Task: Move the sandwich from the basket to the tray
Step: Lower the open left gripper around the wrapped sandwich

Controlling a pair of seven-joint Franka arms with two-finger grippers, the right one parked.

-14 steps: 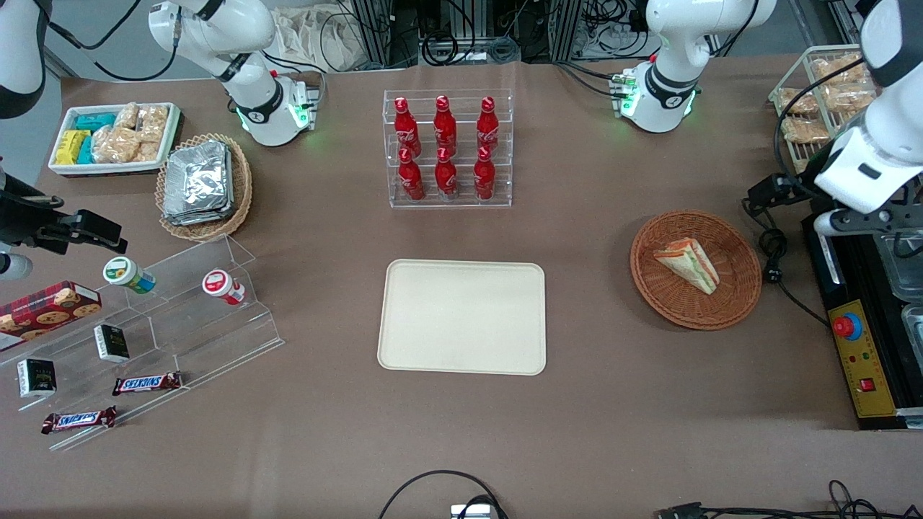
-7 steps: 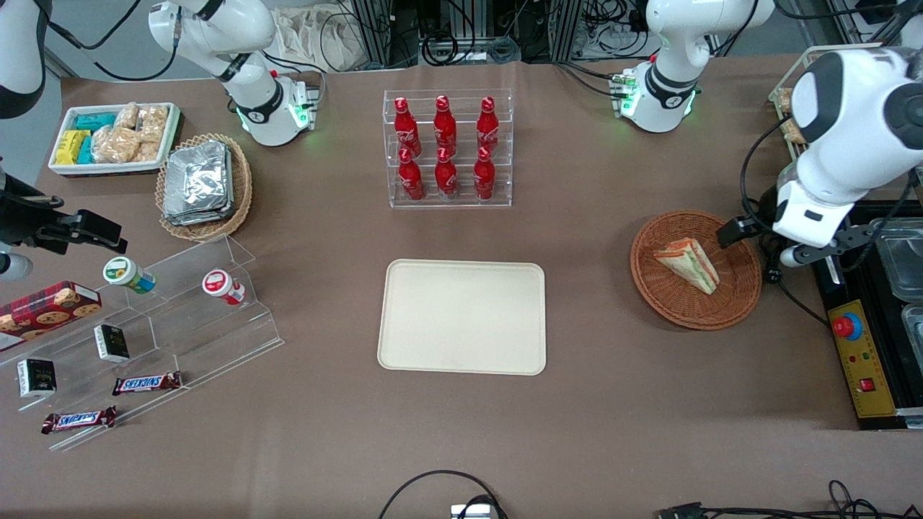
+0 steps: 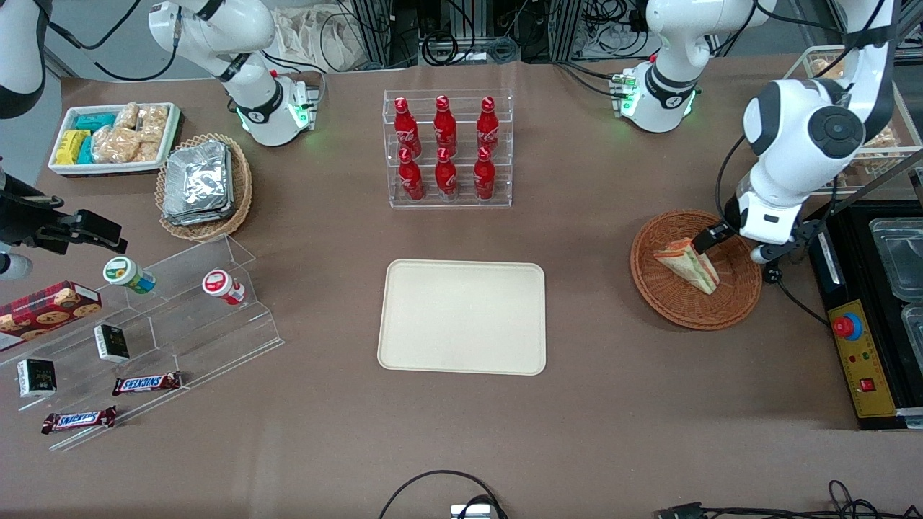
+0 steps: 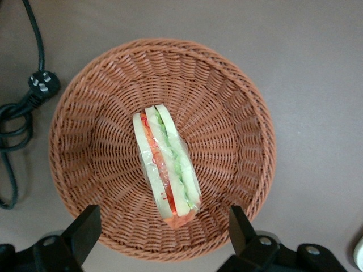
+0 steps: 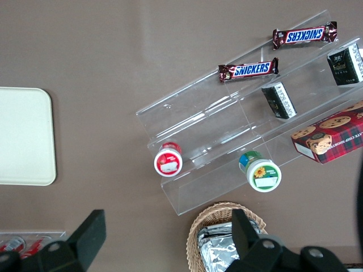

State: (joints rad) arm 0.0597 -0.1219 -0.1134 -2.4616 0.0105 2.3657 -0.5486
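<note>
One tray (image 3: pixel 461 317), cream and bare, lies mid-table, nearer the front camera than a clear rack (image 3: pixel 447 148) holding six red bottles. Toward the working arm's end, the reddish wicker basket (image 3: pixel 670 303) holds the wedge sandwich (image 3: pixel 689 265) on its side. Above the basket hangs the left gripper (image 4: pixel 164 229), jaws spread wide, touching nothing.

Snickers bars (image 5: pixel 248 70) on clear stand (image 5: pixel 227 122)
</note>
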